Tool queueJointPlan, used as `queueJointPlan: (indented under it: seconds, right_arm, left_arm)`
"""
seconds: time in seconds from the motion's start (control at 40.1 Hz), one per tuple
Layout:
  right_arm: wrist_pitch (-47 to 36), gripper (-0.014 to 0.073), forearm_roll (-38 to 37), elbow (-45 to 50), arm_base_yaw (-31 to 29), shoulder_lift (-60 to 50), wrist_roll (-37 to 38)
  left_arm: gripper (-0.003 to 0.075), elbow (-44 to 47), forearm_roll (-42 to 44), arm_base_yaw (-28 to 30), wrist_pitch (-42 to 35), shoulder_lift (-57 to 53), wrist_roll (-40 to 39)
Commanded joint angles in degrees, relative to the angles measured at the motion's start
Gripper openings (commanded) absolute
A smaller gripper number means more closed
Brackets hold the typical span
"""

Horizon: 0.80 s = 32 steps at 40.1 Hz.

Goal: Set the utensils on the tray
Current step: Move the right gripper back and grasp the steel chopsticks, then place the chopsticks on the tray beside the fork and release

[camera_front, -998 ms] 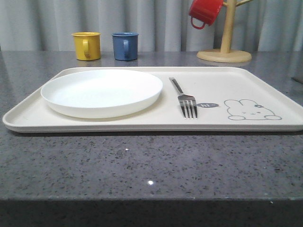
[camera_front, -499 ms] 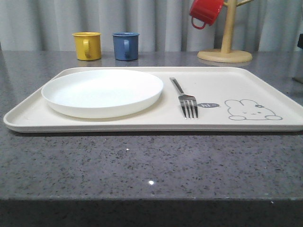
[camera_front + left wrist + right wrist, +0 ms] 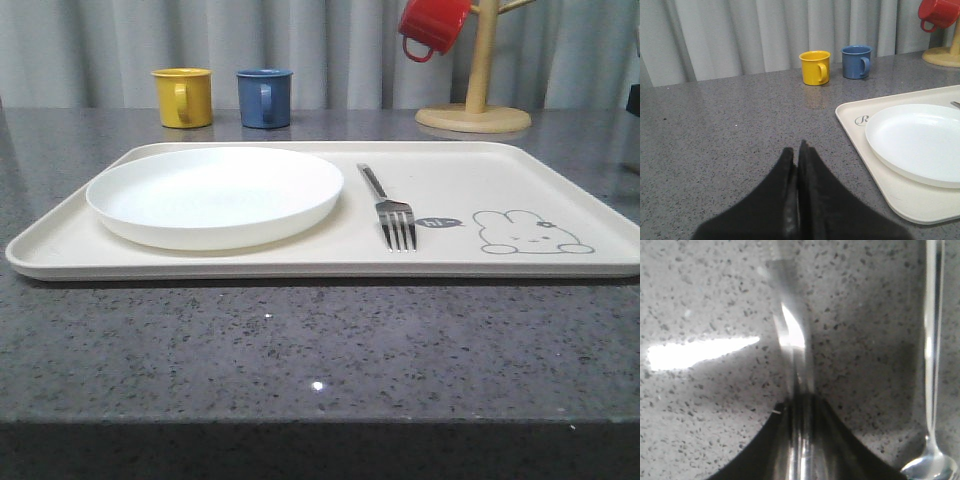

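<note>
From the front, I see the silver four-tined fork (image 3: 389,211) and round white plate (image 3: 215,194) already on the cream rabbit tray (image 3: 560,180). At my left wrist, the left gripper (image 3: 798,156) is closed and empty beside that tray. At my right wrist, the right gripper (image 3: 799,405) clamps the slim metal chopsticks (image 3: 790,330), which run straight ahead, with the long-handled metal spoon (image 3: 932,340) lying parallel on the speckled grey tabletop (image 3: 700,300).

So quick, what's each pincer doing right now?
Left pincer: shut, holding nothing, above the bare counter.
Right pincer: shut on a slim shiny metal piece, likely the chopsticks; the spoon lies beside it.
</note>
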Motion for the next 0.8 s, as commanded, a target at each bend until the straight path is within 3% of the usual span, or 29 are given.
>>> queueJointPlan:
  seconds: [0.0, 0.324, 0.773]
  right_arm:
    - [0.8, 0.0068, 1.8, -1.1, 0.0, -2.0, 0.7]
    - [3.9, 0.0068, 2.0, -1.3, 2.3, -9.8, 5.8]
    - [4.1, 0.0068, 2.0, -6.8, 21.8, -8.8, 15.1]
  left_arm:
    - [-0.0018, -1.6, -0.6, 0.0, -4.9, 0.6, -0.1]
    - [-0.0018, -1.6, -0.6, 0.0, -5.0, 0.6, -0.1]
    - [-0.0018, -1.6, -0.6, 0.0, -5.0, 0.6, -0.1]
